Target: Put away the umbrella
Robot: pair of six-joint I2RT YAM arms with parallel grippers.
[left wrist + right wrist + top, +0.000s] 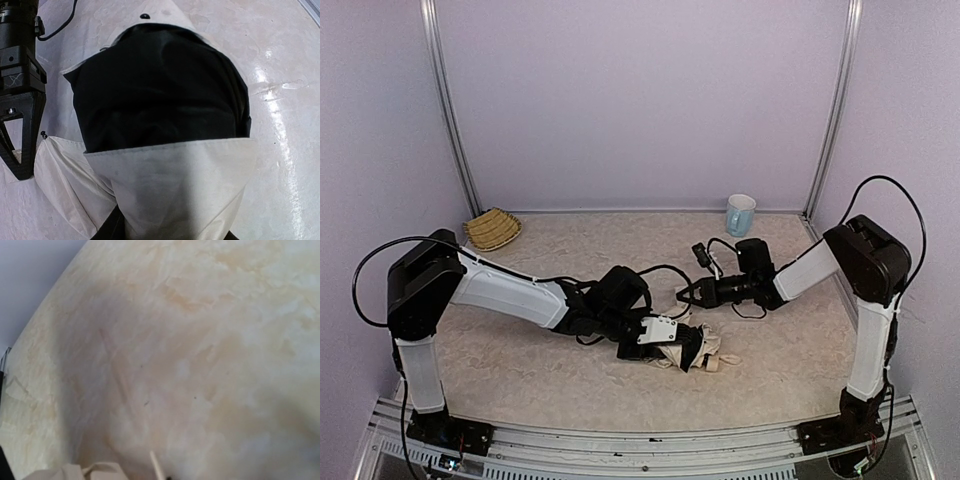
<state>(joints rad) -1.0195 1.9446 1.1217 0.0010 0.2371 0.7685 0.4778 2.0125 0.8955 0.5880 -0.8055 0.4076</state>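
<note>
Left gripper (pixel 662 346): fingers closed onto the umbrella (pixel 708 350), pinching bunched fabric. The left wrist view is filled by it, a cream panel folded over a black inner layer, with only dark slivers of the fingers showing at the bottom edge on either side of the cloth. Right gripper (pixel 684 294): fingers pressed together into a point, holding nothing. It sits just beside the umbrella on its far side, tip low by the edge of the cream fabric; can't tell if it touches cloth or table. Pale marks on the right gripper's black housing in the left wrist view are not legible. The umbrella is a collapsed bundle lying on the table (pixel 800 350), about mid-table between the two arms, a bit toward the near edge. The right wrist view shows mostly marbled tabletop, with scraps of cream fabric and a thin pale sliver at the bottom. Mug (pixel 740 214) stands at the back wall, and the straw basket (pixel 492 229) is in the back-left corner, both well apart from the umbrella.
</note>
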